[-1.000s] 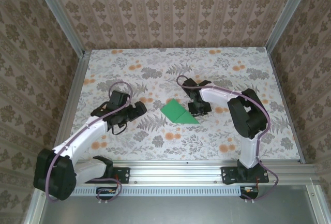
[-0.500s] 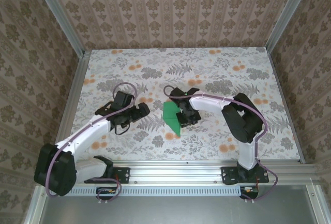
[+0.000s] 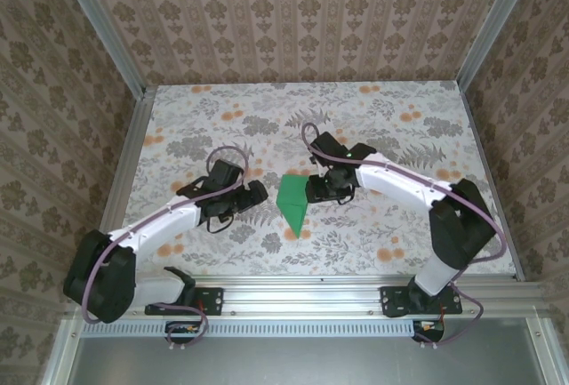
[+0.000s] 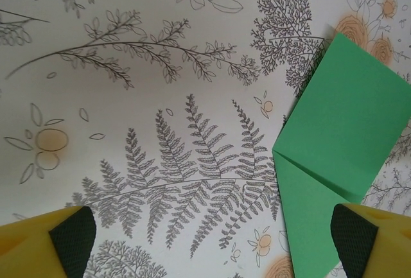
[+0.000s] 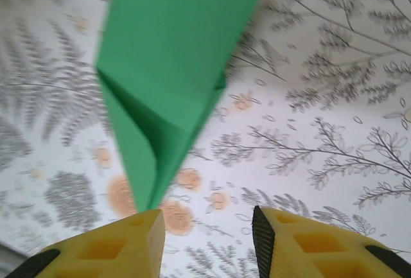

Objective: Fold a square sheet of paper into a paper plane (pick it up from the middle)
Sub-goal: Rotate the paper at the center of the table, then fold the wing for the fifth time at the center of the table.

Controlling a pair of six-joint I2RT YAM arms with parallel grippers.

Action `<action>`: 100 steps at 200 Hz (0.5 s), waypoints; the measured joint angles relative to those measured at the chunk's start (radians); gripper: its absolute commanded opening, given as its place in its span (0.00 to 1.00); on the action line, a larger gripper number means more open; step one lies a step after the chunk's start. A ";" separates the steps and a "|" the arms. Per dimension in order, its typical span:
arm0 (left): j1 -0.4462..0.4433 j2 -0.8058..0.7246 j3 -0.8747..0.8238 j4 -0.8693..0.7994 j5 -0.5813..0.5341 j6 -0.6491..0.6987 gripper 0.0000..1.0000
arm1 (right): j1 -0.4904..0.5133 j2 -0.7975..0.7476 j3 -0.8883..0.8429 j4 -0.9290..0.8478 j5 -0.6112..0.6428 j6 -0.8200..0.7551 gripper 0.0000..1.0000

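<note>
One plain green folded paper sheet (image 3: 292,200)

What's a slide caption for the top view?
Folded green paper on a floral table, with the left gripper and right gripper flanking it.

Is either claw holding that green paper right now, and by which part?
Neither: the paper lies free between the open left gripper and the open right gripper.

One folded paper (image 3: 292,200), two hands (image 3: 253,192) (image 3: 316,189)
</note>
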 measured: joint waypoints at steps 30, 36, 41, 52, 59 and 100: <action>-0.041 0.022 -0.024 0.044 0.008 -0.048 0.86 | 0.005 0.068 0.023 0.026 -0.077 -0.013 0.45; -0.048 0.022 -0.028 0.050 0.009 -0.056 0.83 | 0.006 0.090 0.026 0.028 -0.088 -0.013 0.44; -0.055 0.022 -0.031 0.055 0.009 -0.060 0.82 | 0.007 0.109 0.028 0.031 -0.097 -0.014 0.44; -0.066 0.022 -0.037 0.071 0.011 -0.078 0.77 | 0.007 0.150 0.033 0.032 -0.116 -0.017 0.44; -0.072 0.022 -0.040 0.081 0.013 -0.085 0.75 | 0.007 0.171 0.035 0.033 -0.129 -0.019 0.43; -0.097 0.059 -0.050 0.143 0.039 -0.127 0.63 | 0.007 0.230 0.051 0.041 -0.160 -0.031 0.38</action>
